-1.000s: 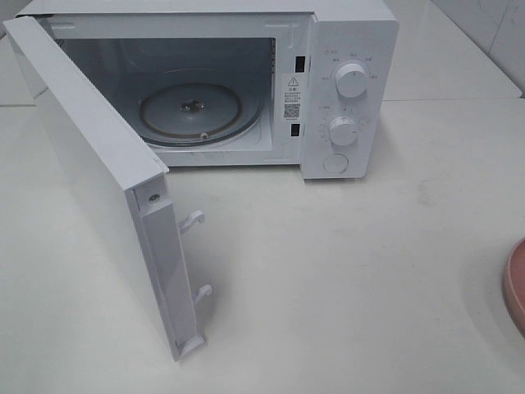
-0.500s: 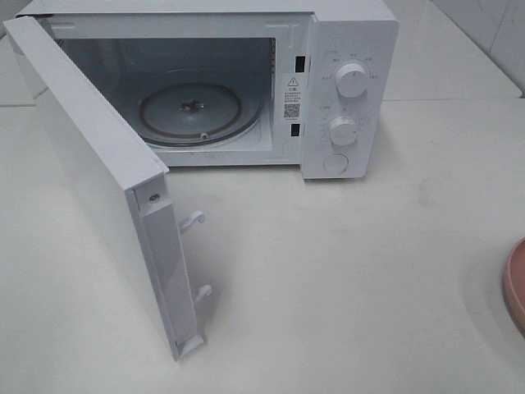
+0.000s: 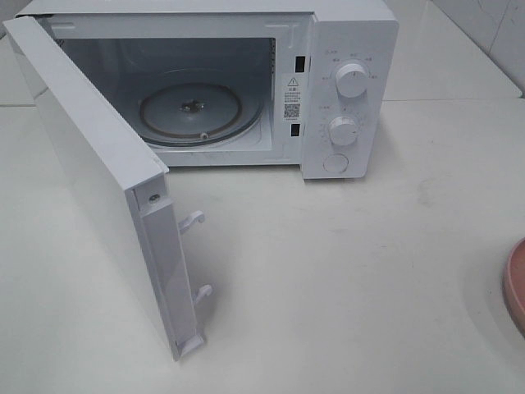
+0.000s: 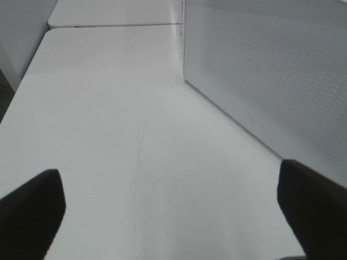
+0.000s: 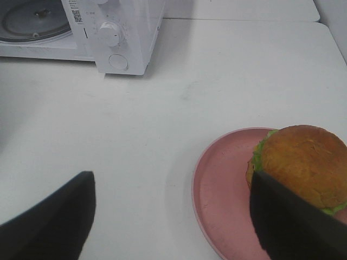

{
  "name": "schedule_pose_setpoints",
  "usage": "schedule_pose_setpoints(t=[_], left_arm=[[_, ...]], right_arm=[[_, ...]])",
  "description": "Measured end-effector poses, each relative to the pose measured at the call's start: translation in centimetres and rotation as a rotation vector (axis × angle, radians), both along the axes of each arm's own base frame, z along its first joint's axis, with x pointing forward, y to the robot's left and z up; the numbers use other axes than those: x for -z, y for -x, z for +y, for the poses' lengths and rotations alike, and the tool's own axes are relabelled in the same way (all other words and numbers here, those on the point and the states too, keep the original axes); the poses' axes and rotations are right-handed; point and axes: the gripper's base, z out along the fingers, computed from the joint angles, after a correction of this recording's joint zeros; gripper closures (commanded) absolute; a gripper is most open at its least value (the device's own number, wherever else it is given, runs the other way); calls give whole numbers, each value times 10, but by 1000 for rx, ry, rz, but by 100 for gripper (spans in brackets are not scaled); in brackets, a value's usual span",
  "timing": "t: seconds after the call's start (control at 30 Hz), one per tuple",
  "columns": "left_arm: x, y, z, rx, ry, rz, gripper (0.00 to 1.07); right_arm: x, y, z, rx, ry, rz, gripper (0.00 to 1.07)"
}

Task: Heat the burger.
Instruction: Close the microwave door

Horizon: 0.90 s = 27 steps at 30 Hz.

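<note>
The burger point(image 5: 303, 157), with a golden-brown bun and green lettuce, sits on a round pink plate point(image 5: 222, 184) in the right wrist view. My right gripper point(image 5: 172, 181) is open above the table, and one finger point(image 5: 293, 222) overlaps the burger's near side. It holds nothing. My left gripper point(image 4: 168, 179) is open and empty beside the outer face of the microwave door point(image 4: 271, 70). Neither gripper shows in the exterior high view. There the burger is out of view; only the plate's edge point(image 3: 517, 283) shows at the far right.
The white microwave point(image 3: 349, 41) stands at the back with its door point(image 3: 90, 164) swung wide open towards the front left. Its glass turntable point(image 3: 190, 111) is bare. Two knobs and a button are on its right panel. The microwave also shows in the right wrist view point(image 5: 135, 32).
</note>
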Motion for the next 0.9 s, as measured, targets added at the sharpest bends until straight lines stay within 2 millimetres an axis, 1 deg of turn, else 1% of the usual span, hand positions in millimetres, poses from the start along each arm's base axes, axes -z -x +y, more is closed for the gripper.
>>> schedule_pose_setpoints(t=[0.2, 0.23, 0.3, 0.33, 0.37, 0.4, 0.43, 0.47, 0.5, 0.53, 0.57, 0.6, 0.63, 0.67, 0.7, 0.73, 0.77, 0.8, 0.83, 0.87, 0.9], left_arm=[[0, 0, 0, 0, 0, 0, 8], [0, 0, 0, 0, 0, 0, 11], [0, 0, 0, -1, 2, 0, 13], [-2, 0, 0, -3, 5, -11, 17], [-2, 0, 0, -3, 5, -11, 17], [-3, 0, 0, -4, 7, -19, 20], [-6, -2, 0, -5, 7, -30, 27], [-6, -2, 0, -5, 7, -30, 27], [-8, -5, 0, -5, 7, -25, 36], [-8, -5, 0, -5, 7, -25, 36], [-9, -8, 0, -6, 8, -18, 42], [-11, -14, 0, -7, 8, -13, 52], [-11, -14, 0, -7, 8, -13, 52], [-12, -18, 1, -8, 8, -12, 57], [-15, -25, 1, -10, 9, -16, 66], [-15, -25, 1, -10, 9, -16, 66], [-17, -29, 1, -12, 10, -23, 71], [-20, -38, 1, -14, 11, -31, 80], [-20, -38, 1, -14, 11, -31, 80], [-21, -42, 1, -16, 12, -37, 83], [-21, -42, 1, -16, 12, -37, 83]], right_arm=[[0, 0, 0, 0, 0, 0, 31], [0, 0, 0, 0, 0, 0, 31], [0, 0, 0, 0, 0, 0, 31], [0, 0, 0, 0, 0, 0, 31], [0, 0, 0, 0, 0, 0, 31], [0, 0, 0, 0, 0, 0, 31], [0, 0, 0, 0, 0, 1, 31], [0, 0, 0, 0, 0, 1, 31], [0, 0, 0, 0, 0, 1, 31], [0, 0, 0, 0, 0, 1, 31], [0, 0, 0, 0, 0, 1, 31], [0, 0, 0, 0, 0, 1, 31], [0, 0, 0, 0, 0, 1, 31], [0, 0, 0, 0, 0, 1, 31], [0, 0, 0, 0, 0, 1, 31], [0, 0, 0, 0, 0, 1, 31], [0, 0, 0, 0, 0, 1, 31], [0, 0, 0, 0, 0, 1, 31], [0, 0, 0, 0, 0, 1, 31], [0, 0, 0, 0, 0, 1, 31], [0, 0, 0, 0, 0, 1, 31]])
